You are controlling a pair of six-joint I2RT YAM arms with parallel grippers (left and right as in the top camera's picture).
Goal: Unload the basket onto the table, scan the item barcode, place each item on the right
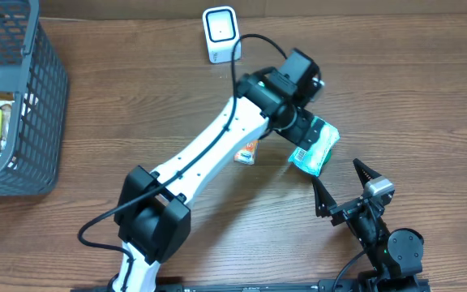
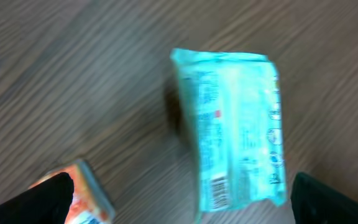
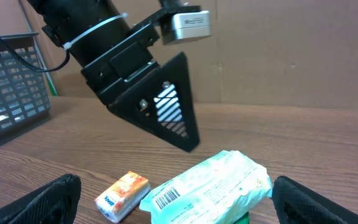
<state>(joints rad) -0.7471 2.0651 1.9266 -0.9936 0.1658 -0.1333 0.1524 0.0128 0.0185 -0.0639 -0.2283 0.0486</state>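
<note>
**Item 1.** Teal crinkled plastic packet [image 2: 238, 130], the scan item. It is lying tilted on a green object on the brown wood-grain table [image 1: 136, 89], with its white barcode label [image 3: 166, 198] facing up at one end.

**Item 2.** Left gripper [image 2: 180, 194]. It is hanging directly above the teal packet. Its black fingers [image 2: 42, 200] are standing wide apart on either side and gripping nothing.

**Item 3.** Right gripper [image 1: 335, 172]. It is sitting near the teal packet and pointing towards it. Its jaws are spread wide and empty.

**Item 4.** Small orange-and-white wrapped packet [image 3: 122, 196]. It is lying on the table just beside the teal packet, under the left arm.

**Item 5.** White boxy scanner [image 1: 220, 34]. It is standing upright, well apart from the teal packet.

**Item 6.** Dark grey plastic mesh basket [image 1: 43, 105]. It is sitting well apart from the teal packet, beyond the orange packet. It is holding red and yellow goods too small to name.
</note>
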